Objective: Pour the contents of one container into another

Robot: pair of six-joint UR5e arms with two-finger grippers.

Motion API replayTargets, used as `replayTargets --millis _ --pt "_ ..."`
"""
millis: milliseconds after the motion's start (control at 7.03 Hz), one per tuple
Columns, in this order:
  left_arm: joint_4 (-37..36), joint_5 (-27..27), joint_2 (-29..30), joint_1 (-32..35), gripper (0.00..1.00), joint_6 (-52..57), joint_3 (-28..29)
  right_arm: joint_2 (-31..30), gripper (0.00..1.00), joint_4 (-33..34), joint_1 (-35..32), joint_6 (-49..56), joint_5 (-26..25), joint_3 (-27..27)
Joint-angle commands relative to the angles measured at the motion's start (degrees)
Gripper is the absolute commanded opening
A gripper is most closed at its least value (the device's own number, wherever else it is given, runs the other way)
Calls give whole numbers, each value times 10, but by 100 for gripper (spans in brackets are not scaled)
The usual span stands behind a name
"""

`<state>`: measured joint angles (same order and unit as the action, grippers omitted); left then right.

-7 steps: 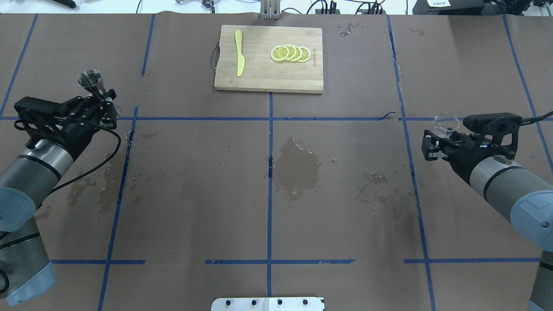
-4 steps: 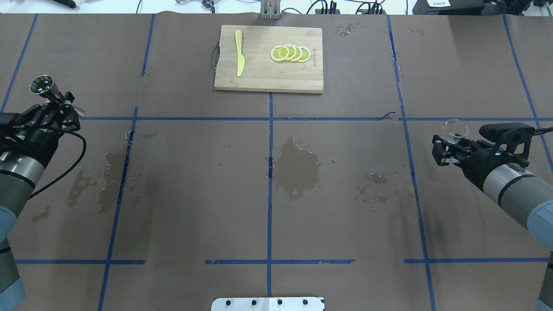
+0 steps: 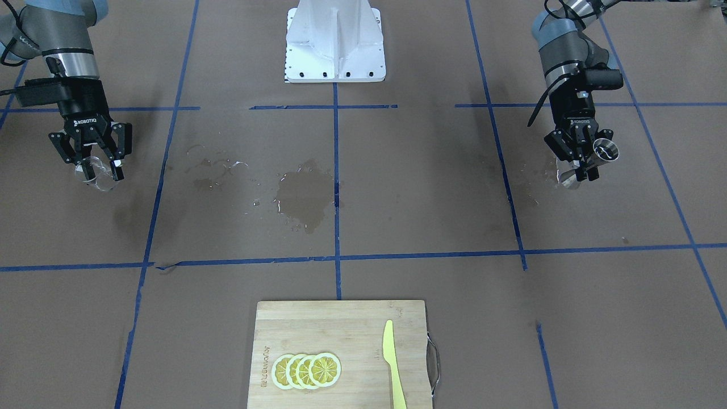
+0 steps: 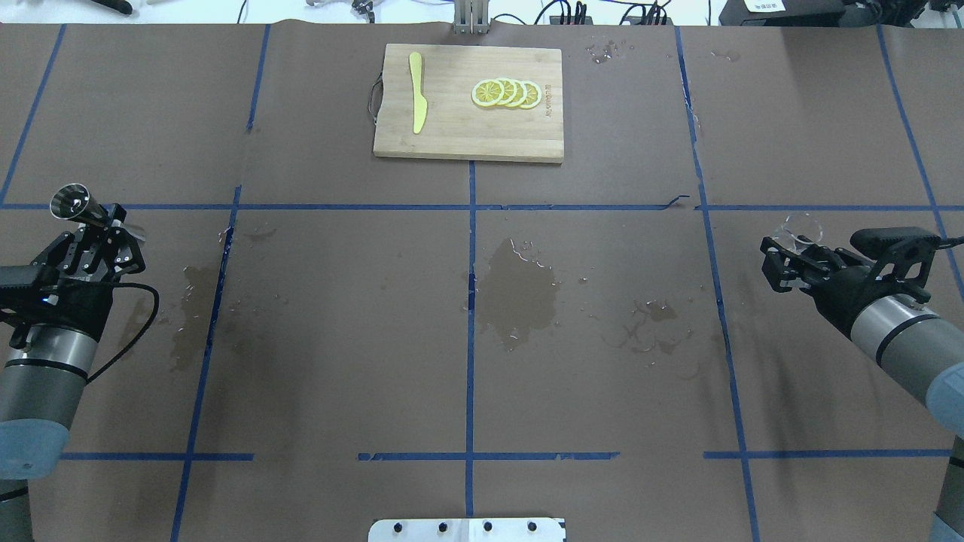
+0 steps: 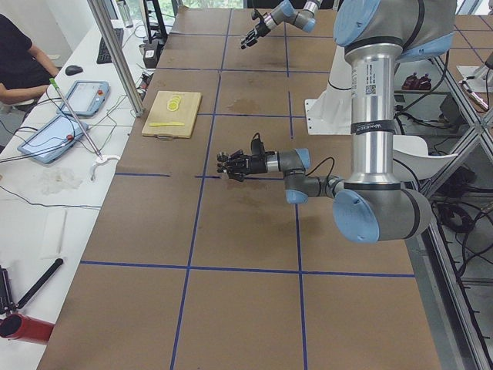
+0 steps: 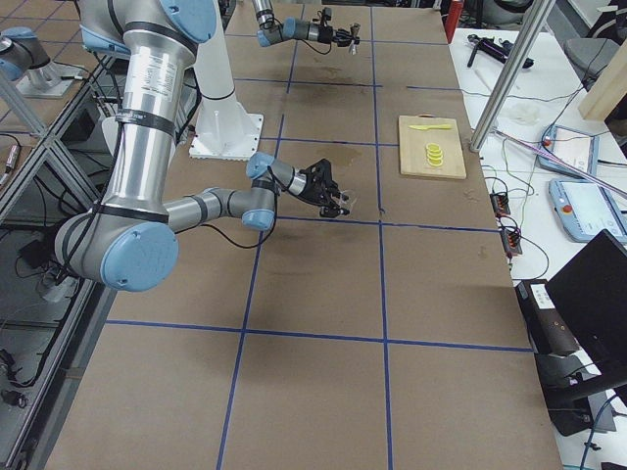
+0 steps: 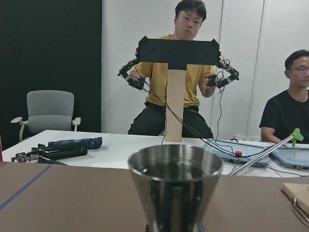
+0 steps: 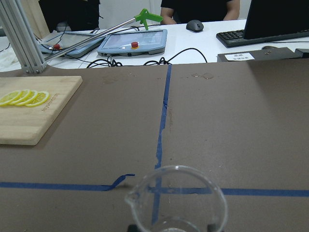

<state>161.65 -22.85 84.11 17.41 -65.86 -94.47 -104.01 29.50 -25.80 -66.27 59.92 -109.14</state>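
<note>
Left gripper (image 4: 96, 220), close to the overhead view's left edge, is clamped on a steel cup (image 4: 70, 203) at its tips. Right gripper (image 4: 792, 242), near the right edge, grips a clear beaker (image 4: 800, 225). Between them lies wide brown paper (image 4: 339, 339) with wet patches (image 4: 520, 290). A cutting board (image 4: 452, 128) sits top centre.

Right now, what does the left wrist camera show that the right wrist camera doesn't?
Only the left wrist view: the steel cup, upright and close to the lens, plus a person in yellow, a person in black and a grey chair beyond the table. Only the right wrist view: the clear beaker, spout toward the view's left, lemon slices and a keyboard. Both: the brown table cover, the cutting board and the green-tipped rod.
</note>
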Motion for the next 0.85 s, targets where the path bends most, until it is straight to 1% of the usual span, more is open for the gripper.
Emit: replayTargets --millis 0,142,285,427,712 --pt "0 47 10 -41 0 -7 26 3 0 -8 1 -1 -8 2" --pt "-1 67 30 -64 0 -7 51 2 0 -10 1 0 -12 3" --pt "-1 82 67 -82 0 -7 84 0 0 -10 1 0 -20 5" --pt "-1 87 83 -90 0 -7 103 -1 0 -10 1 0 -23 7" --pt "2 86 84 -92 0 -8 111 -1 0 -9 2 0 -30 7"
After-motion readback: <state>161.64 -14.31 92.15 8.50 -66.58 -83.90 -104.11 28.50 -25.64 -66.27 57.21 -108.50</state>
